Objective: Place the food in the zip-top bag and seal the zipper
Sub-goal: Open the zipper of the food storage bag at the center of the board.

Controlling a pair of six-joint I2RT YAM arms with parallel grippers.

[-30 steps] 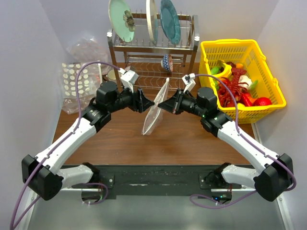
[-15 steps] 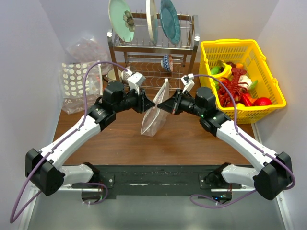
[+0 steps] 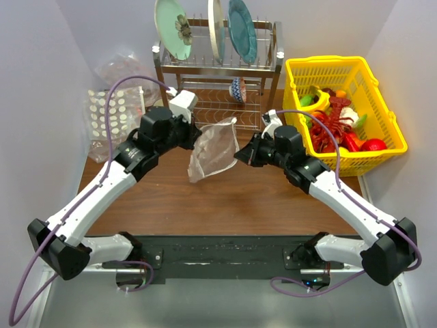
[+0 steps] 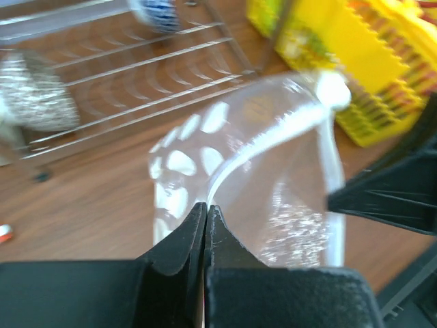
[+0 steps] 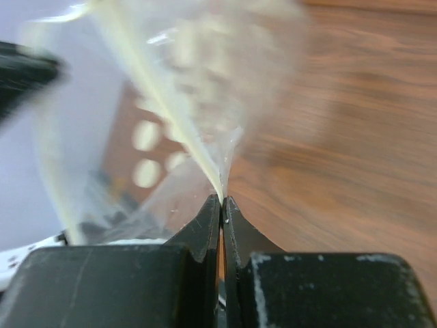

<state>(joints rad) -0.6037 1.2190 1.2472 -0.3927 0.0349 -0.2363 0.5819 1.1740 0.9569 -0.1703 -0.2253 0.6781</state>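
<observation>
- Your left gripper point(image 3: 199, 139) has its jaws pressed together on the left edge of the zip-top bag point(image 3: 214, 148). In the left wrist view the two fingertips meet on the clear film partway along one side of the bag's mouth.
- Your right gripper point(image 3: 240, 155) is clamped on the opposite edge of the bag. The right wrist view shows its jaws closed with a fold of the plastic pinched between them.
- The bag is stretched between the two grippers, over the middle of the tabletop point(image 3: 232, 199) and just in front of the dish rack point(image 3: 218, 65).
- The bag sits tilted, with its upper corner toward the rack and its lower corner pointing to the near left. You cannot tell from these views whether that lower corner touches the wood.
- Both wrist views are blurred, so you cannot tell whether the zipper is pressed shut along its length.
- The food point(image 3: 334, 126) lies piled in the yellow basket point(image 3: 328, 63) at the rear right, beside your right arm and apart from the bag.
- Plates point(image 3: 171, 27) stand upright in the top of the rack, and a small patterned bowl point(image 3: 237, 89) sits on its lower shelf.
- A flat dotted pack point(image 3: 102, 113) and a crinkled clear sack point(image 3: 123, 68) lie at the rear left, behind your left arm.
</observation>
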